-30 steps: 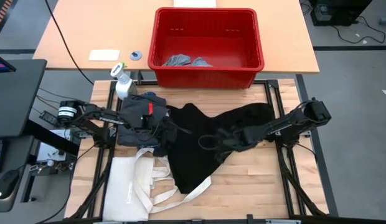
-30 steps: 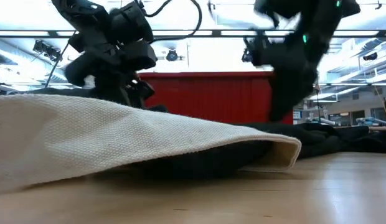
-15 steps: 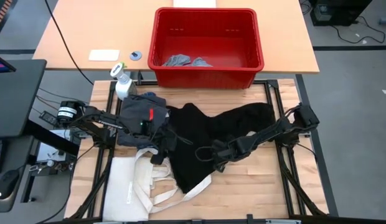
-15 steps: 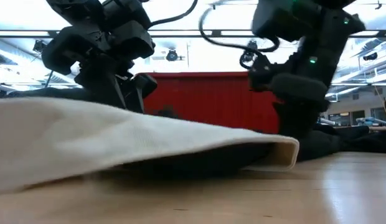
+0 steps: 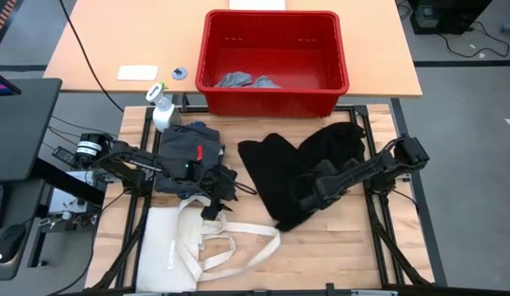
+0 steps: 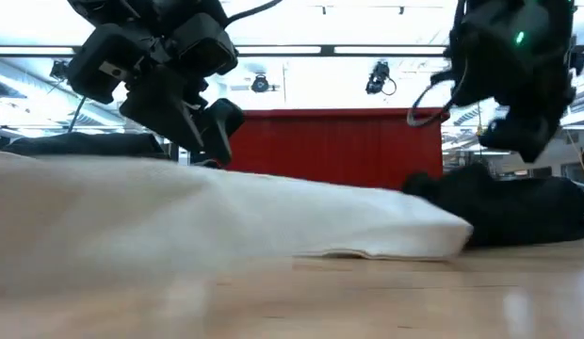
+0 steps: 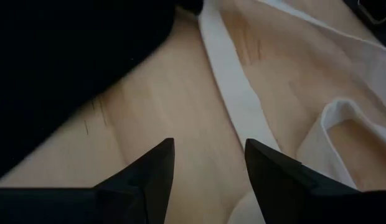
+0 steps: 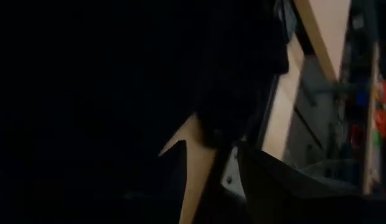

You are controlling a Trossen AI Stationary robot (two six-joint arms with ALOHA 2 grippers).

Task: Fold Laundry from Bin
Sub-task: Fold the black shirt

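Lying crumpled on pale wood, soft black garment (image 5: pixel 296 168).

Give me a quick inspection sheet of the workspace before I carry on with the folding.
Surface: wooden table, bare at its front right.
Job's things: black garment bunched mid-table; dark grey garment to its left; light grey pieces in red bin.
Clutter: cream tote bag, spray bottle.
Grippers: left tool open over tote strap; right tool on black garment, grip unclear.
Cables: black cable crosses far table.
Surroundings: monitor at left.
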